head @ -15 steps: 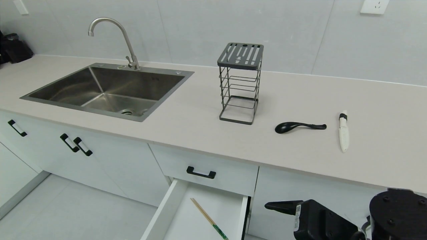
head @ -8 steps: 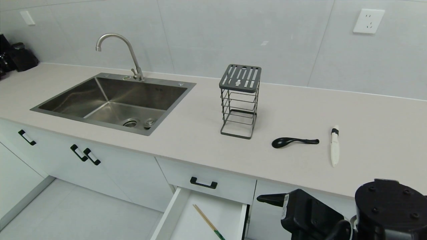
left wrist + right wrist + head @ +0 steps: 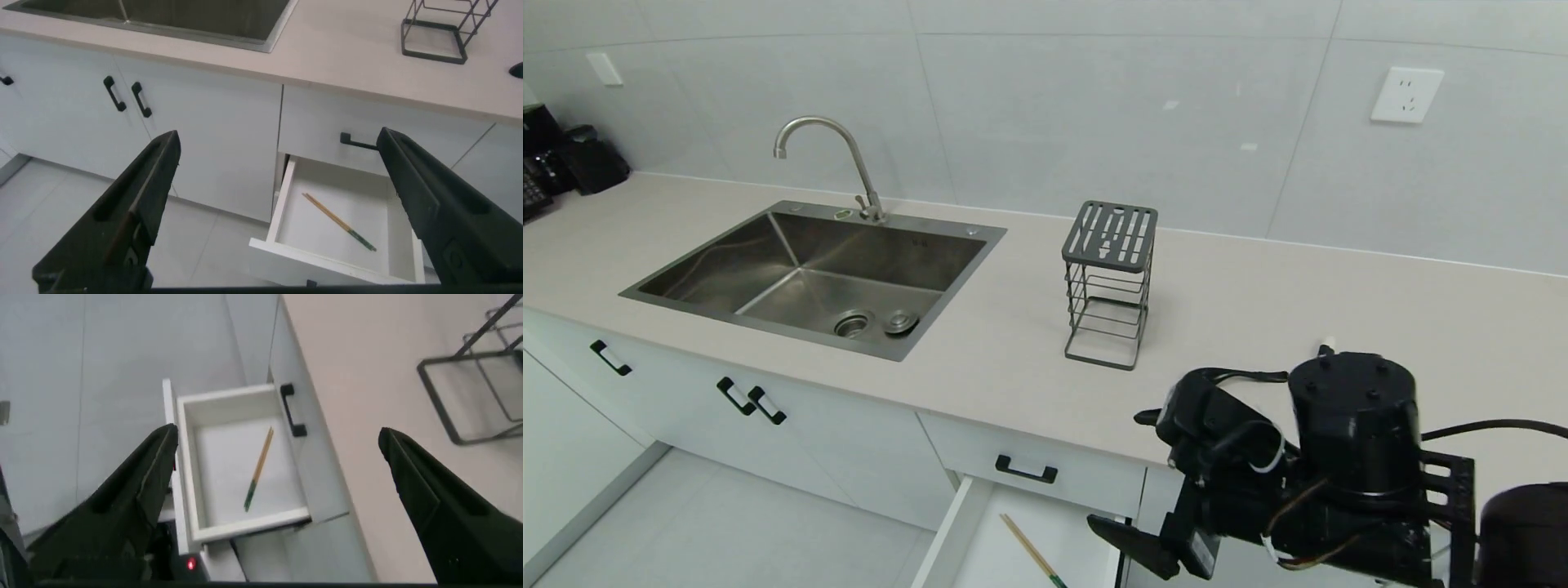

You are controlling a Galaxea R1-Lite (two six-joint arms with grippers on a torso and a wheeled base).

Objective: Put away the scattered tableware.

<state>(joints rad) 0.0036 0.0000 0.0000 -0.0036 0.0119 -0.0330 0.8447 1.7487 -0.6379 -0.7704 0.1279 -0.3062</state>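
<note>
While the left gripper (image 3: 276,135) hangs with fingers (image 3: 122,220) spread wide and empty, the chopsticks (image 3: 339,222) lie in the open drawer (image 3: 282,204) below the surface (image 3: 343,49). They look light, stiff, thin and likely to roll, so best pinched crosswise near mid-length. The right gripper (image 3: 276,433), near that drawer, gapes equally empty.

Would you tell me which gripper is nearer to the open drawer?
Right, as far as I can judge. The right gripper hangs above the open drawer, looking down into it; the left gripper is farther back, in front of the cabinets, facing the drawer.
</note>
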